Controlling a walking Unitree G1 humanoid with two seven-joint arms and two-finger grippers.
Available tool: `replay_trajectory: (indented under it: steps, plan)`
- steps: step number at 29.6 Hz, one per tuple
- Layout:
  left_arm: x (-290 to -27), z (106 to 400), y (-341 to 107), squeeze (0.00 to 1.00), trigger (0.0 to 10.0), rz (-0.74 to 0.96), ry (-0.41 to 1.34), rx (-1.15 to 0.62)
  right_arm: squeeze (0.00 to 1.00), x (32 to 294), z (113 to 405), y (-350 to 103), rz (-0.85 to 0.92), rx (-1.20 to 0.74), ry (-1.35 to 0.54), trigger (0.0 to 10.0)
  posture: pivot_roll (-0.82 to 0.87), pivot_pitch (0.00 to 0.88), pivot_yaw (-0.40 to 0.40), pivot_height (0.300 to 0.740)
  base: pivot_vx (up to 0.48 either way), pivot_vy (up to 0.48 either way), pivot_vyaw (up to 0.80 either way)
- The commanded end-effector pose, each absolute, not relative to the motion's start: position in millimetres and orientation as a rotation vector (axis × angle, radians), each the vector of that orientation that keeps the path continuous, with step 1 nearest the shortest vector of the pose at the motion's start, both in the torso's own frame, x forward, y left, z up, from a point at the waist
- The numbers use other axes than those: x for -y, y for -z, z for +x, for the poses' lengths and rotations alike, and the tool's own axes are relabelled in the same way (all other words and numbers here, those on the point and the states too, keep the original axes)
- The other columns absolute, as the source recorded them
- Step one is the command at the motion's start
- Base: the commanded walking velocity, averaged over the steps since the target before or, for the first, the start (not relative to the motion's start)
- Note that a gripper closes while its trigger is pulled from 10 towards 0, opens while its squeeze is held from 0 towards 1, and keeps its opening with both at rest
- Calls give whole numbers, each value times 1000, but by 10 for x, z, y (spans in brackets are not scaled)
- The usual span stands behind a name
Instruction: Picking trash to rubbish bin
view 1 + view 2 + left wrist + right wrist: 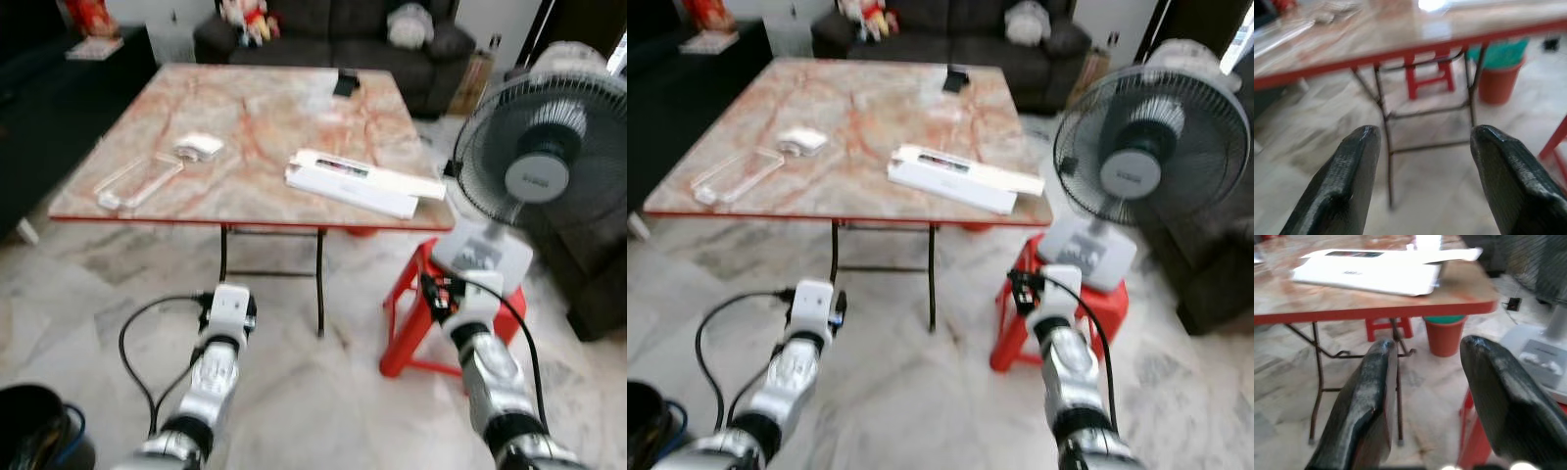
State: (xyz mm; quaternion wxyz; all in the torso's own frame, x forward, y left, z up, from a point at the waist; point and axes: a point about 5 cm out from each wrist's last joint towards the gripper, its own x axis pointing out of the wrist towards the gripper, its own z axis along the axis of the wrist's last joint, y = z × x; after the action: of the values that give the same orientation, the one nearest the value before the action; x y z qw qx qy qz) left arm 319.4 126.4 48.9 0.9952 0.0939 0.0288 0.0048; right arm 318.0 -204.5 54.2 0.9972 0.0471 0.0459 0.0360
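While short of the surface, nothing collected yet: left gripper and right gripper empty, fingers apart; white box untouched; bin beneath.

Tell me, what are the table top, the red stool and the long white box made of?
The table top looks like glossy marble-patterned laminate, pink-veined and reflecting light, though real stone can't be ruled out. The red stool looks like moulded plastic, evenly coloured and slightly shiny. The long white box seems to be smooth cardboard with thin open flaps.
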Motion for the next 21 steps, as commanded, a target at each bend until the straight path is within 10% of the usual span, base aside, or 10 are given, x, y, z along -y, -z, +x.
replay_trajectory:
  steps: [1, 21]
  plan:
    - [-1209, 3279, -647, 0, 10000, 173, -6, 15, 0, 2002, 3288, -740, 89, -2, -89, 10000, -66, 20, -70, 740, 371, 0, 0]
    - [-979, 3543, -1426, 0, 10000, 223, 40, 362, 0, 1792, 3489, -1216, 156, 172, -173, 10000, -69, 27, -68, 740, 424, 0, 0]
